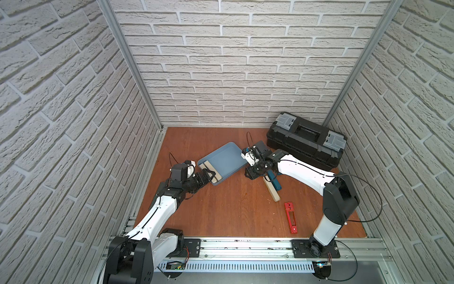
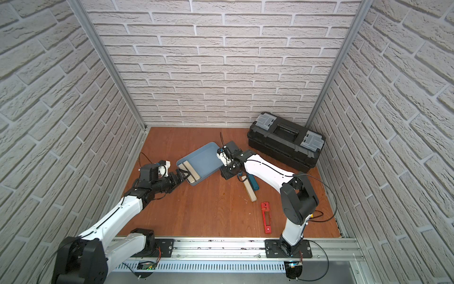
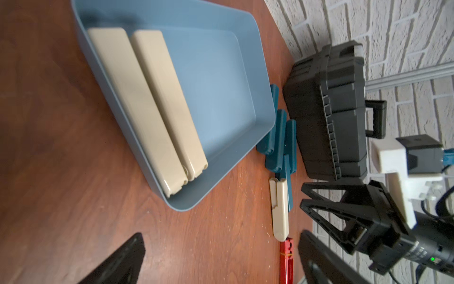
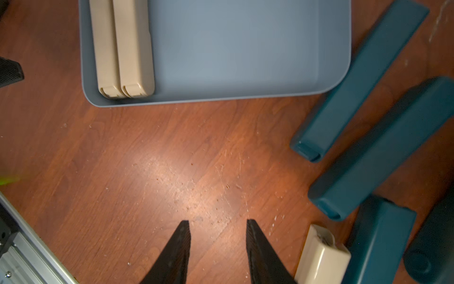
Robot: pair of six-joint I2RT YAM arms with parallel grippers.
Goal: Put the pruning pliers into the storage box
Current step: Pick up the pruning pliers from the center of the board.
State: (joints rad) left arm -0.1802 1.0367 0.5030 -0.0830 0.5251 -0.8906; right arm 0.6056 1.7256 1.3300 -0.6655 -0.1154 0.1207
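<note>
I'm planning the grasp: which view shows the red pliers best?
A top view: both top views show the pliers whole, unblocked, with the slot visible. The left wrist view catches only one end of them; the right wrist view does not show them at all.

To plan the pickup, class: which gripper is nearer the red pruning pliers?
Right. The right gripper hovers by the bars just behind the pruning pliers; the left gripper is farther off, at the storage box's opposite end.
</note>
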